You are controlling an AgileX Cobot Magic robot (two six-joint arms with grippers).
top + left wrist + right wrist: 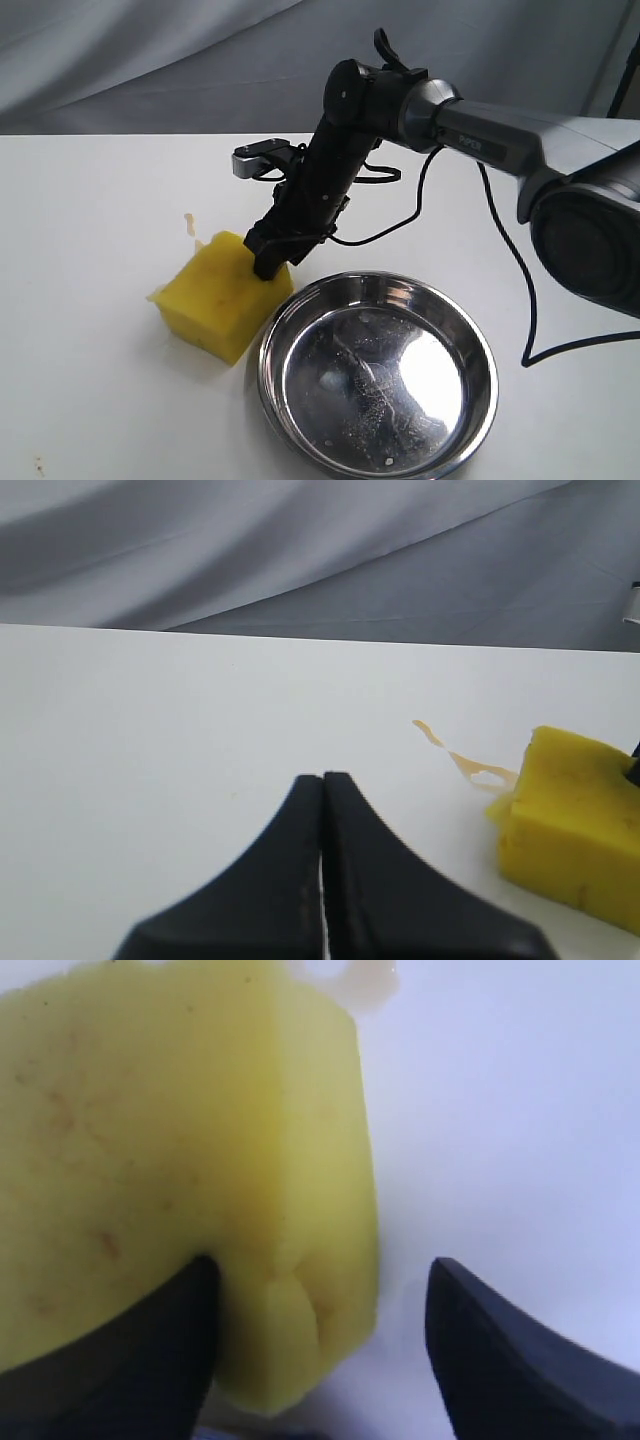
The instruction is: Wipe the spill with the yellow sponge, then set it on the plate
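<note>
Broadly, the white worktop (90, 300) carries everything, with grey cloth hanging behind it. Next in size is the plate (420, 400) — a round, shiny steel dish with a raised rim and a scratched, reflective bottom, holding nothing. The yellow sponge (215, 295) sits on the worktop just beside the plate's left rim; whether the two touch is not clear. It is a thick, bright yellow foam block, porous, with faint orange specks on its faces.

The right gripper (270, 262) comes down onto the sponge's top corner nearest the plate. The right wrist view shows its jaws: they stand apart, one pressed into the foam, the other clear of it with bare worktop between. The left gripper (322, 780) appears in its own wrist view alone, jaws closed together over bare worktop.

Smallest is the spill (470, 765) — a thin amber streak reaching the sponge's far corner, far plainer from the left wrist than from outside.
</note>
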